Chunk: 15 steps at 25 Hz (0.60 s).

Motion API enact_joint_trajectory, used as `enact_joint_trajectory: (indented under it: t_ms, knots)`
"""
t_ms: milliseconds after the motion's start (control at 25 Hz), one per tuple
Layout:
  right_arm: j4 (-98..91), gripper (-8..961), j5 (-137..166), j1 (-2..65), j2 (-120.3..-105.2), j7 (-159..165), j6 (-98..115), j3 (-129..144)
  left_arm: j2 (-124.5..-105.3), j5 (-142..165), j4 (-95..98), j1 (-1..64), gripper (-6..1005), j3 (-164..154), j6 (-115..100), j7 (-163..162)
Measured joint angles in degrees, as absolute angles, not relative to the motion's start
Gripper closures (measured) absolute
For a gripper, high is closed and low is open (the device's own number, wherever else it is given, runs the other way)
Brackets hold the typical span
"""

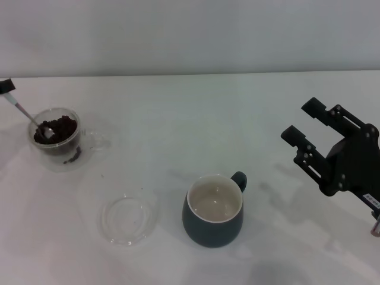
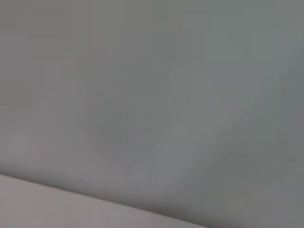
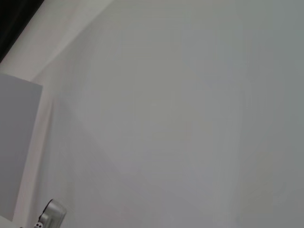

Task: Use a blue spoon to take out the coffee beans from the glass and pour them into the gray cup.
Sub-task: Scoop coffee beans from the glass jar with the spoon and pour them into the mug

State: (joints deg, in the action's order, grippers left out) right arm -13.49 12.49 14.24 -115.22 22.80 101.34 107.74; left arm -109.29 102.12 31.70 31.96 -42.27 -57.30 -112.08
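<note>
Resting spoon [image 1: 37, 123] among glassed beans [image 1: 59, 127]

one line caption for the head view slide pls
Left gripper holds metal spoon in bean-filled clear glass; dark blue-gray mug empty; right gripper idle, open.

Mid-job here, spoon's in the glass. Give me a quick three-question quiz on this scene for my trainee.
1. True or false: the gray cup already holds coffee beans.
2. Where is the bowl of the blue spoon? A) in the glass among the beans B) over the gray cup C) on the flat clear dish
3. Which hand hangs at the table's right side with fingers apart, touching nothing?

Key
1. False: its cream inside shows no beans.
2. A. Only a dark tip of the left hand shows, at the handle's top.
3. The right hand.
</note>
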Motion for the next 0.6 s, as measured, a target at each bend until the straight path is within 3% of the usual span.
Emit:
enact_joint_trajectory:
  t_ms: [600]
  knots:
    - [-13.53,404,11.52,14.26,-115.16,22.94,101.36,107.66,-110.60,93.34,28.67,27.26,868,-42.21,-57.85,-114.27]
